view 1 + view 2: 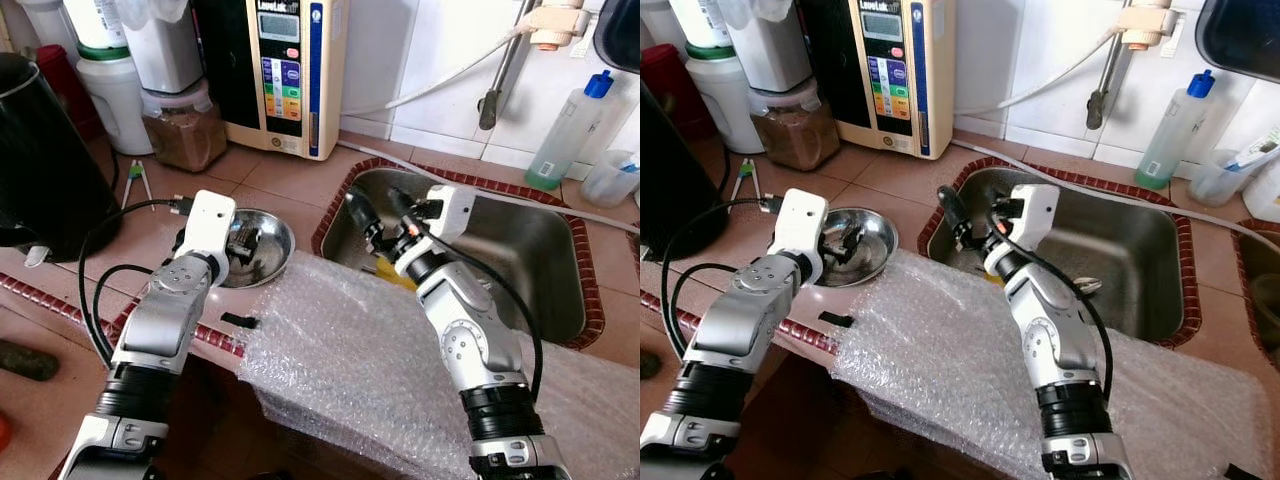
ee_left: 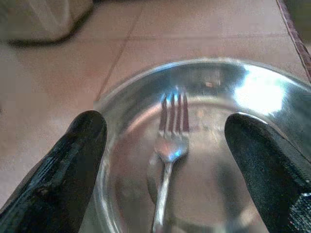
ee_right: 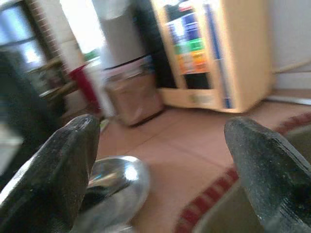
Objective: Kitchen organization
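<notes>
Your fork (image 2: 169, 145) lies in the steel bowl (image 1: 275, 232), tines pointing away from the wrist camera, handle running back toward it. The bowl sits on the tiled counter (image 1: 290, 175) just beside the left rim of the sink (image 1: 520, 260), close to the counter's front edge.

Your left gripper (image 2: 165, 160) hangs right over the bowl with its two black fingers (image 2: 73, 160) spread wide, one on each side of the fork and touching neither the fork nor, as far as you can see, the bowl. In the head views the left wrist (image 1: 205, 225) covers the near left part of the bowl.

Your right gripper (image 1: 378, 215) is raised over the sink's near left corner, pointing toward the bowl and the back of the counter. Its fingers (image 3: 58, 170) are also wide apart and hold nothing.

A sheet of bubble wrap (image 1: 360, 350) is draped over the counter's front edge, from just beside the bowl across under your right arm. A small black piece (image 1: 240, 321) lies at the front edge near the wrap's left corner.

At the back of the counter stand a cream water machine (image 1: 285, 70), a lidded tub of brown powder (image 1: 185, 130) and a white jar (image 1: 115, 100). A black kettle (image 1: 45, 165) stands at the left edge. A clear bottle with a blue cap (image 1: 565, 130) stands behind the sink's right corner.
</notes>
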Robot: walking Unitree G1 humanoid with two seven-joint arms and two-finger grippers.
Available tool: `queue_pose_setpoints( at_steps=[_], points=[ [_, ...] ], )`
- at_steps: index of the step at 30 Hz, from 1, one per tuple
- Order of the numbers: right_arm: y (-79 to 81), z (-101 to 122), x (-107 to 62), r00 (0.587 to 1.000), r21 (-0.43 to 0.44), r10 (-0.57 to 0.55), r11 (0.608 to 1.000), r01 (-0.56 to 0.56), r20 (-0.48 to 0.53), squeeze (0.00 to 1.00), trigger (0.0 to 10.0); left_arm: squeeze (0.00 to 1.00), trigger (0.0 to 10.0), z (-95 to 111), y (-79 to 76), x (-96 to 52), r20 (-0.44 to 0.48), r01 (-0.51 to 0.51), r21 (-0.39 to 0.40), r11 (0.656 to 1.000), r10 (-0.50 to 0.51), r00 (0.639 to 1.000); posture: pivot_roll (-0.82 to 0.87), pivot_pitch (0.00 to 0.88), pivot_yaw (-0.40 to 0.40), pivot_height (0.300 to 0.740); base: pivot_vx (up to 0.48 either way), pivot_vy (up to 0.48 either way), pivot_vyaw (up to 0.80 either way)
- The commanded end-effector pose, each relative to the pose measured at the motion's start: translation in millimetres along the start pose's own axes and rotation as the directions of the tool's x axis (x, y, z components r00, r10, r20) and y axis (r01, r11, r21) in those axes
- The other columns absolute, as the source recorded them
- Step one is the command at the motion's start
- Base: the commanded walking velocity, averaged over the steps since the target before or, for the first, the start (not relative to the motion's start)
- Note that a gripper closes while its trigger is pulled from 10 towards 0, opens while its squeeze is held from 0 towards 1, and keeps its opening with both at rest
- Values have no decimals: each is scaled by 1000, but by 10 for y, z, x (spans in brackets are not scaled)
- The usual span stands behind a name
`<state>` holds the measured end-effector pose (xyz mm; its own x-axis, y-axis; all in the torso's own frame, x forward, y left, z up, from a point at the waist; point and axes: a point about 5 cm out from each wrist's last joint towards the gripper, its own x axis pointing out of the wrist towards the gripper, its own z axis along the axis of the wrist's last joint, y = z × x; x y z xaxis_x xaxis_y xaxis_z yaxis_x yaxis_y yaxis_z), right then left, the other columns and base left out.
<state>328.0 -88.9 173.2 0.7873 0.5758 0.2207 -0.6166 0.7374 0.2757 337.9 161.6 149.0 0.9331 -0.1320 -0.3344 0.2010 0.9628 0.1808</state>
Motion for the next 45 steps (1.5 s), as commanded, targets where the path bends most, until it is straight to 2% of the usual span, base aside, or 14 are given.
queue_pose_setpoints(
  at_steps=[1, 2, 3, 5, 10, 11, 12, 14, 15, 16, 17, 27, 39, 45],
  points=[
    [93, 33, 4, 996, -61, 90, 994, -91, -29, 1000, 10000, 988, 10000, -51, 32, -31, -35, 13, -15, 1000, -14, 999, 35, 52, 16, 740, 0, 0, 0],
    [142, 29, -12, 986, -102, 148, 983, -155, -70, 1000, 10000, 573, 10000, -91, 29, -45, -67, 32, -11, 999, -33, 997, 35, 53, 16, 740, 0, 0, 0],
    [154, 31, -20, 983, -107, 164, 979, -173, -81, 1000, 10000, 573, 10000, -103, 22, -50, -78, 43, -10, 999, -44, 996, 35, 53, 17, 740, 0, 0, 0],
    [156, 49, -41, 978, -131, 184, 972, -196, -101, 1000, 10000, 0, 10000, -120, 5, -59, -101, 63, -37, 997, -66, 993, 36, 53, 18, 740, 0, 0, 0],
    [117, 66, -55, 980, -158, 165, 971, -181, -107, 957, 10000, 0, 10000, -144, -20, -75, -132, 98, -24, 995, -100, 986, 35, 54, 22, 740, 0, 0, 0],
    [110, 101, -50, 984, -120, 158, 979, -166, -78, 961, 10000, 0, 10000, -154, -17, -78, -143, 103, -22, 994, -105, 984, 34, 53, 23, 740, 0, 0, 0],
    [112, 135, -46, 986, -90, 157, 983, -161, -55, 757, 10000, 0, 2863, -159, -13, -83, -152, 105, -25, 994, -107, 983, 35, 52, 25, 740, 0, 0, 0],
    [118, 156, -42, 986, -75, 159, 984, -162, -45, 757, 10000, 0, 2863, -162, -11, -85, -158, 108, -28, 994, -111, 981, 35, 52, 26, 740, 0, 0, 0],
    [172, 157, -44, 977, -92, 204, 974, -209, -62, 110, 10000, 0, 0, -170, -23, -88, -165, 126, -42, 991, -131, 977, 35, 51, 27, 740, 0, 0, 0],
    [172, 157, -44, 977, -92, 204, 974, -209, -62, 110, 10000, 0, 0, -170, -23, -88, -165, 126, -42, 991, -131, 977, 35, 51, 27, 740, 0, 0, 0],
    [191, 151, -47, 973, -103, 220, 969, -226, -72, 0, 10000, 0, 0, -175, -27, -89, -170, 131, -47, 990, -137, 976, 36, 51, 28, 740, 0, 0, 0],
    [276, 76, -151, 905, -214, 357, 889, -405, -231, 0, 10000, 0, 0, -255, -36, -98, -201, 123, -173, 977, -157, 967, 34, 53, 32, 740, 0, 0, 0],
    [238, 50, -228, 878, -230, 378, 863, -449, -295, 0, 10000, 0, 0, -217, 20, -58, -171, 55, -230, 972, -96, 981, 24, 55, 27, 740, 0, 0, 0],
    [255, 13, -229, 868, -231, 385, 856, -463, -313, 0, 10000, 0, 0, -198, 2, -54, -151, 62, -218, 974, -97, 984, 16, 52, 19, 740, 0, 0, 0]
  ],
)
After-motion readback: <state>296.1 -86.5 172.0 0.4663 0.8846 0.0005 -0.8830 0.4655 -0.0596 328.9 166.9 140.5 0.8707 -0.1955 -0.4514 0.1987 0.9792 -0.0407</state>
